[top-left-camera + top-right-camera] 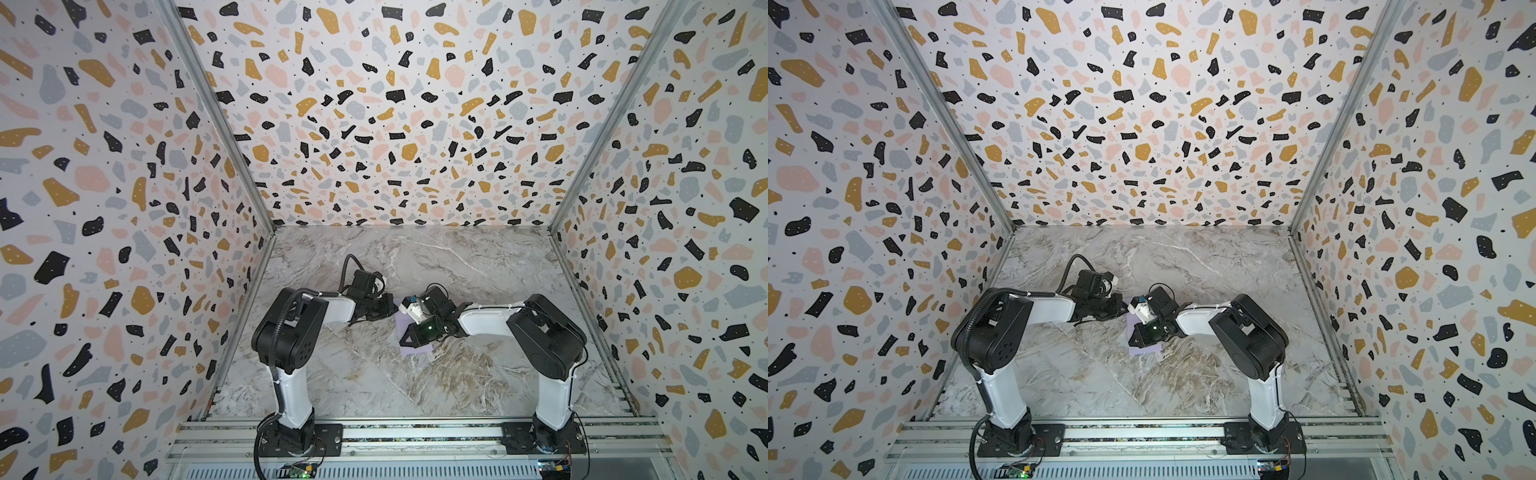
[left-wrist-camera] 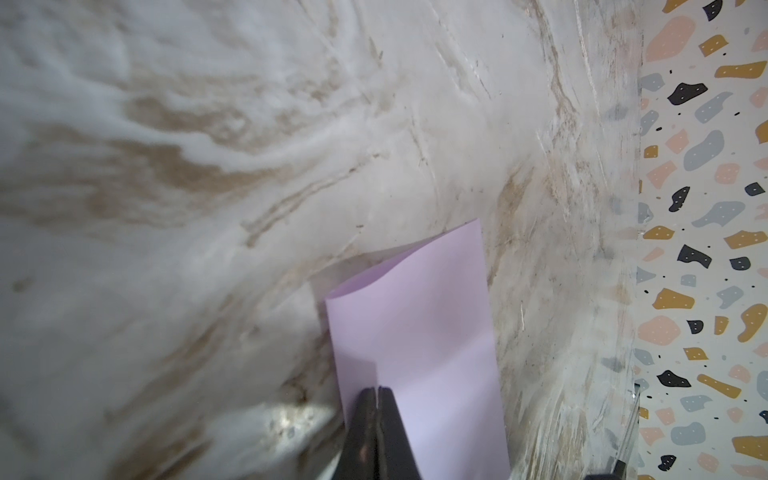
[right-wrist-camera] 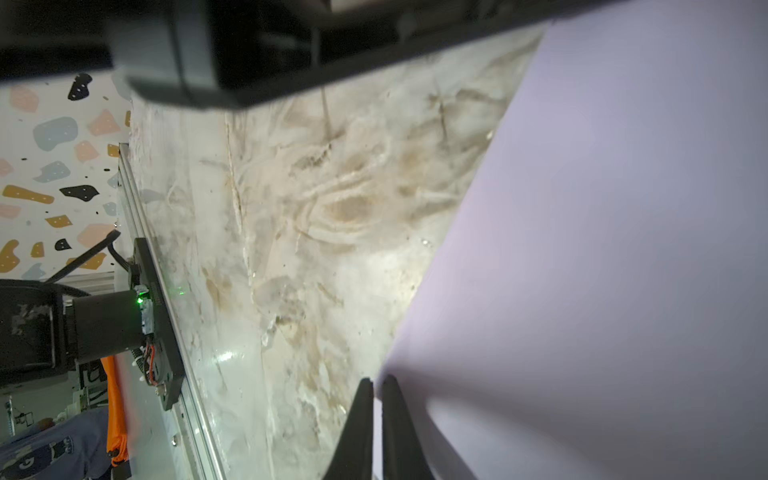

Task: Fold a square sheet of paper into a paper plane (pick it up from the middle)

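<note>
lilac sheet of paper [image 2: 415, 332], doubled into a strip, held low over mid marble table [image 1: 457, 270]
left gripper [image 2: 377, 392] and right gripper [image 3: 376, 384] each pinch an edge. long axis points away from the left grip, far end curling. risk: opposed pulls tear it, or an edge slips and the crease skews.

No legible text or labels.

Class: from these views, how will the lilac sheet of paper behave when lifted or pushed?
Probably floppy: the square sheet of paper curls and bows beyond the left gripper. Likely light: the right gripper holds it by an edge pinch. Pushed, it would probably buckle at its visible crease rather than slide.
</note>
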### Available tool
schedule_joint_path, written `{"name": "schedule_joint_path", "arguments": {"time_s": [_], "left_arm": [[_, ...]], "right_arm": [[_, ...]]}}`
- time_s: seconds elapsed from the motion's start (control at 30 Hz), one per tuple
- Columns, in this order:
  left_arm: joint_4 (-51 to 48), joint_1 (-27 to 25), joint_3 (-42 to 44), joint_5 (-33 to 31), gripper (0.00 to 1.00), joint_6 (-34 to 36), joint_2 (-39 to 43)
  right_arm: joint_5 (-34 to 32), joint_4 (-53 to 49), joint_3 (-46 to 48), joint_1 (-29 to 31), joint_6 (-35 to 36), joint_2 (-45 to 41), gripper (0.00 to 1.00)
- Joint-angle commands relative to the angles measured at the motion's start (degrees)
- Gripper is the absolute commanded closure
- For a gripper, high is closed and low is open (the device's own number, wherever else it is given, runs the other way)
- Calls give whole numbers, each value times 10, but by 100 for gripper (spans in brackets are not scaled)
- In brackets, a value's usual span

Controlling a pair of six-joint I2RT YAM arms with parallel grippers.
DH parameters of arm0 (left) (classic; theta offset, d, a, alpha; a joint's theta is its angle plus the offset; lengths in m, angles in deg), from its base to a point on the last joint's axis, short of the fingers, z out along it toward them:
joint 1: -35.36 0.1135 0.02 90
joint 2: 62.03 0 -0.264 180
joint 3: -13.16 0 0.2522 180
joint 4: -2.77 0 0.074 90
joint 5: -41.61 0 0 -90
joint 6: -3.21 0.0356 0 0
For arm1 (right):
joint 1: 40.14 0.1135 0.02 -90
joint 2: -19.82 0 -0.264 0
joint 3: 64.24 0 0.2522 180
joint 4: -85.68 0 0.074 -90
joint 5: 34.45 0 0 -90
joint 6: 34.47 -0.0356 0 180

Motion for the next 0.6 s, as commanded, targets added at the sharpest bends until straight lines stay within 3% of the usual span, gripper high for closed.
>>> {"name": "schedule_joint_path", "arguments": {"time_s": [0.0,0.23,0.4,0.57], "left_arm": [[-25,1,-3,-30,100,8,-2],[-26,1,-3,-32,100,8,1],[-15,1,-13,-7,100,4,11],[-8,-4,-24,7,88,-11,58]], "right_arm": [[12,-15,22,13,-3,-20,90],[13,7,58,22,-11,-39,90],[-1,48,94,7,-23,-102,89],[-20,105,154,-45,-59,-193,74]]}}
